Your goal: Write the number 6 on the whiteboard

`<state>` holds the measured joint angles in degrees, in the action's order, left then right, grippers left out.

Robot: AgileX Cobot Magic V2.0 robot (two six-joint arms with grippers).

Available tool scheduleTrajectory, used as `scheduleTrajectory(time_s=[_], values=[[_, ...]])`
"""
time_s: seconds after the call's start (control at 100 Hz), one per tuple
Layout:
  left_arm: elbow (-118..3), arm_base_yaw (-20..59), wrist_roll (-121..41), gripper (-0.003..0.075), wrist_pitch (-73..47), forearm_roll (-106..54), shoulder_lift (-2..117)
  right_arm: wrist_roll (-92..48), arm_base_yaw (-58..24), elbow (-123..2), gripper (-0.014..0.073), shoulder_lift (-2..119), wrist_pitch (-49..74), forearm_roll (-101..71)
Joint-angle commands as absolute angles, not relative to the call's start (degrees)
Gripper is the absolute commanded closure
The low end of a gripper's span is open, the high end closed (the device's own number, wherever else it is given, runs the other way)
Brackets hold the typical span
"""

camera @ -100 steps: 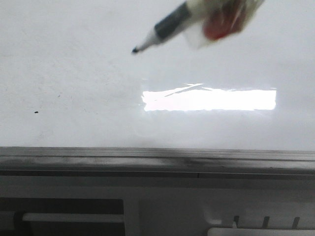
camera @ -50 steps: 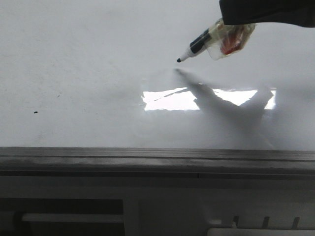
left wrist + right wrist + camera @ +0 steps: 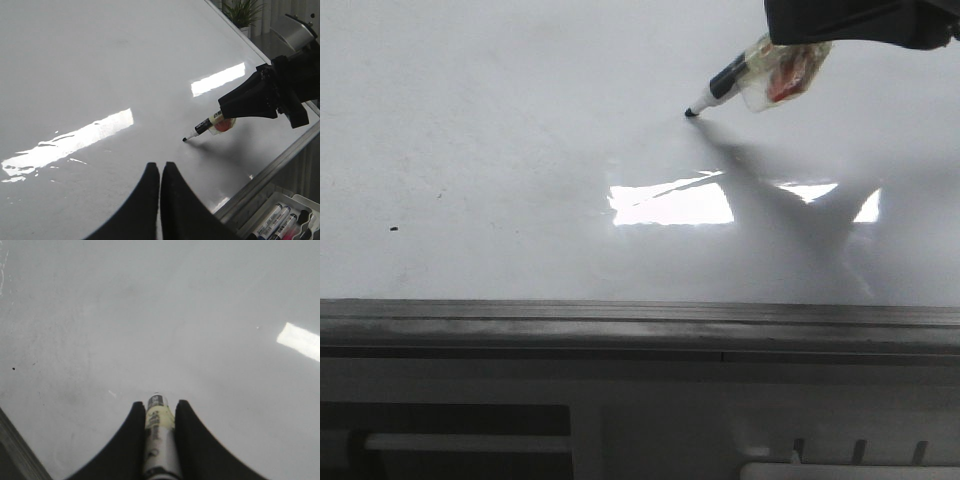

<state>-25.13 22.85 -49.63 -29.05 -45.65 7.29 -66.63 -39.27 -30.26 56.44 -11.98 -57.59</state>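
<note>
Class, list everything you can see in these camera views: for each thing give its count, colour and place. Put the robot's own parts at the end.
whiteboard: one, glossy white with bright light glare, filling most of each view; no number drawn on it yet.
grey rail: one, along the board's near edge.
marker: one, white barrel with black band and black tip, held in the right gripper, tip at or almost at the board.
black speck: one, tiny, on the board's left part.
spare markers: several, count unclear, in a tray beyond the rail.
potted plant: one, green, past the board's far edge.
right gripper: one, black, shut on the marker.
left gripper: one, black, fingers together above the board, holding nothing.
</note>
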Motion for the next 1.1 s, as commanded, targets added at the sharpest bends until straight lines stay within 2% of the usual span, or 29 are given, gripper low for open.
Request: scheduleTrajectory(time_s=[0.0, 0.21, 1.09], values=[[-26.54, 22.66, -49.06, 0.0739, -26.16, -47.85, 7.82, -67.33, -38.9, -31.63, 0.0647, 57.93, -11.24, -57.95], [-26.54, 22.66, -49.06, 0.0739, -28.54, -47.85, 7.82, -67.33, -38.9, -31.63, 0.0647, 58.25, -1.0, -57.95], [-26.54, 22.66, -49.06, 0.0739, -28.76, -47.88, 7.82, -67.33, -31.09, -31.01, 0.0647, 58.14, 5.43, -57.6]])
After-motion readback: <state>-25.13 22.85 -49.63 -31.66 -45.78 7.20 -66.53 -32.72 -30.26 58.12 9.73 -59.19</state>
